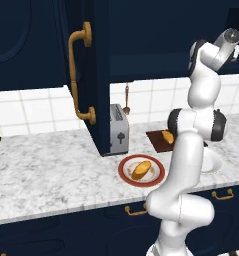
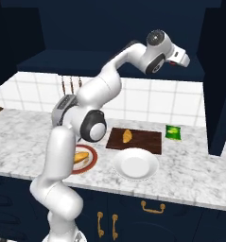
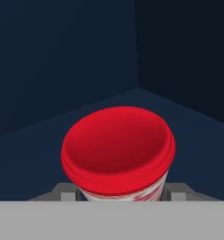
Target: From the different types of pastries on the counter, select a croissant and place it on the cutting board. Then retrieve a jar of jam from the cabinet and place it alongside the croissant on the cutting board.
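**Red Jar Against Navy, Gold Pastries on Marble**

My arm (image 2: 109, 80) is white with dark joints. Before my hand sits the jar of jam (image 3: 118, 150), bright red, its side banded red and whitish, inside a cabinet (image 3: 62, 61) of deep navy. The cabinet door's handle (image 1: 77, 75) is brass. The counter (image 1: 51, 165) is white-and-grey marble with a pale edge, backed by white tiles (image 2: 157, 97). A golden-orange croissant (image 2: 127, 136) lies on the dark reddish-brown cutting board (image 2: 145, 141); a golden-yellow roll (image 1: 141, 170) rests on a red-rimmed plate (image 1: 126, 175). I also see a plain white plate (image 2: 135, 164), a bright green packet (image 2: 172, 133) and a grey toaster (image 1: 118, 129).
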Robot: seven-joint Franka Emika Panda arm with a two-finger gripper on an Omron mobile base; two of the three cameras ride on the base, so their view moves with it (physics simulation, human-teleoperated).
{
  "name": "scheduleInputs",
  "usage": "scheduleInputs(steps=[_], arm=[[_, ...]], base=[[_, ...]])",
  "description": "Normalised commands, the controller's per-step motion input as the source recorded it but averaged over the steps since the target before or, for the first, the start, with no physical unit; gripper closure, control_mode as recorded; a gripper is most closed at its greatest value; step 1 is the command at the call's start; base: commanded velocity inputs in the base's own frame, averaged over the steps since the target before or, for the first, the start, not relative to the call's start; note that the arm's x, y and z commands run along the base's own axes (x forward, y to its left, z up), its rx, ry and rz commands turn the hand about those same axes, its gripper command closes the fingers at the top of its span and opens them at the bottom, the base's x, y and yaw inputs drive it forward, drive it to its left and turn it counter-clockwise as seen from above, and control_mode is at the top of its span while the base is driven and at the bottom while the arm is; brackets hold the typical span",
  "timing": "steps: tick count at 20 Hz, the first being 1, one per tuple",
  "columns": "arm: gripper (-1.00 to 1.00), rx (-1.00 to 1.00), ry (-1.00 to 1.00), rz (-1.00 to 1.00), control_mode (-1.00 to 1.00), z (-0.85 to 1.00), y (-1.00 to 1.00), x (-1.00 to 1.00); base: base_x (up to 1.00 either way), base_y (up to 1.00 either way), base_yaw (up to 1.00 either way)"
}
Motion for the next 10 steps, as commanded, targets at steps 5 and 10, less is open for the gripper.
scheduleInputs(steps=[5, 10], arm=[[1.00, 0.00, -0.05, 0.03, -1.00, 0.06, 0.00, -0.38], [1.00, 0.00, -0.01, 0.02, -1.00, 0.44, 0.00, -0.86]], base=[[0.00, 0.00, 0.00], [0.00, 0.00, 0.00]])
